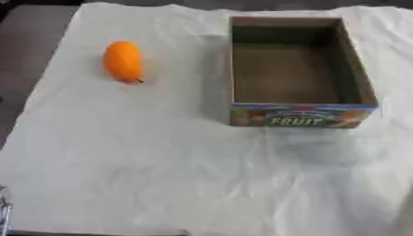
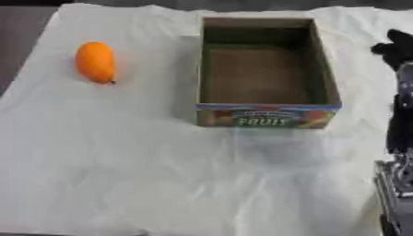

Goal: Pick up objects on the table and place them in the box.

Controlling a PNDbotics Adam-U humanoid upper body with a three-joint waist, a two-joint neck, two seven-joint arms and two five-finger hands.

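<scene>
- The orange fruit (image 1: 122, 61) lies on the white cloth (image 1: 161, 161), well to the left of the box (image 1: 300, 116), untouched.
- The box is empty and stands open.
- The right hand (image 2: 395, 50) shows just right of the box; whether its fingers are spread or curled cannot be told. The left hand is unseen.
- Risks: the rounded fruit may roll away when nudged, and the wrinkled cloth could drag and shift the box.

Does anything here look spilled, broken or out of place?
Nothing stands out. The orange fruit lies whole on the wrinkled white cloth, left of the box, which stands upright and looks empty.
</scene>
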